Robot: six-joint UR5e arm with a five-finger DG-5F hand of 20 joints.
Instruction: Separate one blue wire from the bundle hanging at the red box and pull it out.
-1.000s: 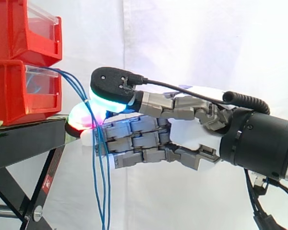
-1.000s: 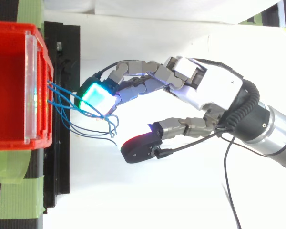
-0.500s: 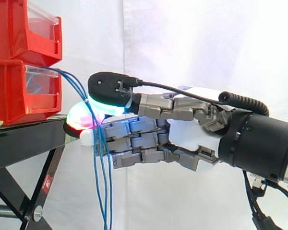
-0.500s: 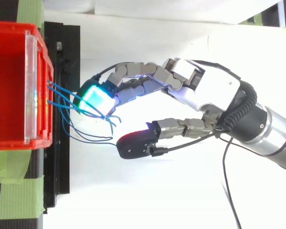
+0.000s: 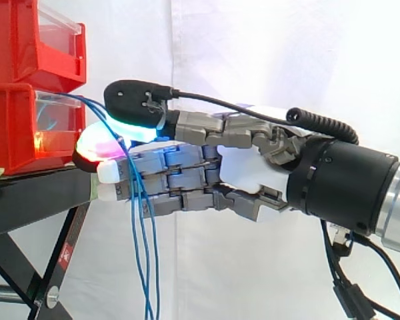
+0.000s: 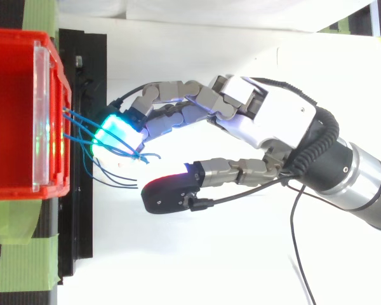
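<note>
Several thin blue wires (image 5: 141, 253) come out of the lower red bin (image 5: 13, 127) and hang down past the edge of the black stand. In the top view the wires (image 6: 82, 136) fan out from the bin's front (image 6: 47, 114). My hand (image 5: 243, 170) reaches in from the right with its fingers bent in an arc. Its glowing fingertips (image 6: 114, 130) push into the wires close to the bin. The thumb (image 6: 168, 194) stands apart on the near side, with a clear gap to the fingers. Some wires cross in front of the fingers (image 5: 153, 180).
A second red bin (image 5: 33, 40) sits stacked above the lower one. The black stand (image 5: 33, 200) carries both, with a slanted leg below. Green tape (image 6: 19, 260) is stuck on the stand's top, beside the bin. A white curtain hangs behind.
My hand has moved left toward the bin, its fingertips pressing deeper among the wires. The thumb has moved left with it. The wires' loose ends have shifted.
</note>
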